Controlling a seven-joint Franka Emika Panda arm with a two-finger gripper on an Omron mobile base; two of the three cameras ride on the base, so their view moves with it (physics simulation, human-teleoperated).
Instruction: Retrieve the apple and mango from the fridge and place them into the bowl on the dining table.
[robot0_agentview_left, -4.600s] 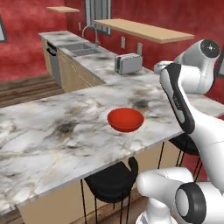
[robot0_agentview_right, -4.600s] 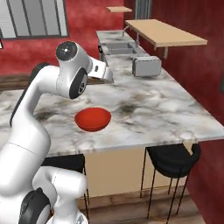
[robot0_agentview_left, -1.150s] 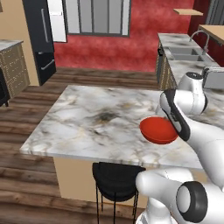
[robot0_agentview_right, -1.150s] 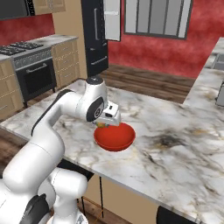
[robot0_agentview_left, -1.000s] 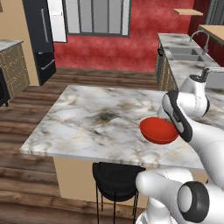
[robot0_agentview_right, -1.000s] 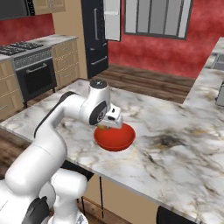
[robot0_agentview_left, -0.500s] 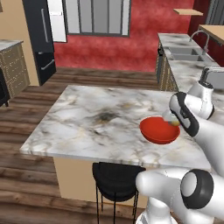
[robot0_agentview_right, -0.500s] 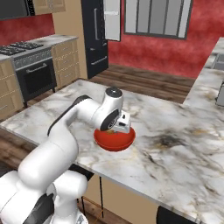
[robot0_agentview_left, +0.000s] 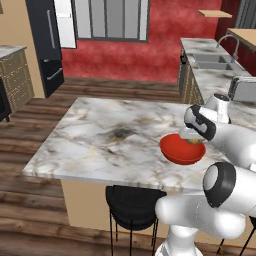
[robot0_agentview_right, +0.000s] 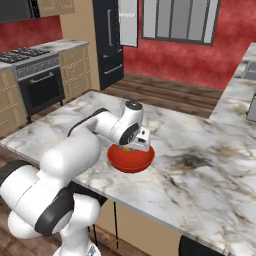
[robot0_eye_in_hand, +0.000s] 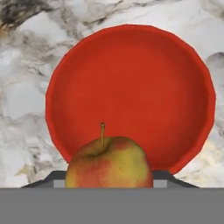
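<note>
Gripper (robot0_agentview_right: 134, 146) pinching the apple (robot0_eye_in_hand: 109, 162) (yellow-green with red blush, stem up) directly above the bowl (robot0_eye_in_hand: 131, 92). Bowl resting on the dining table (robot0_agentview_left: 95, 135), near its edge on the robot's side, interior bare red. Fridge (robot0_agentview_right: 111, 42) well apart, against the far wall, one upper door swung ajar. Black stool (robot0_agentview_left: 132, 200) tucked under the table edge.

- Home kitchen, rendered.
- Black fridge (robot0_agentview_left: 47, 42) against the wall, stove (robot0_agentview_right: 35, 75) among wooden cabinets (robot0_agentview_right: 75, 67).
- Sink (robot0_agentview_left: 212, 60) and toaster (robot0_agentview_left: 242, 89) on marble; stool (robot0_agentview_left: 132, 202) under the bench (robot0_agentview_left: 100, 135).
</note>
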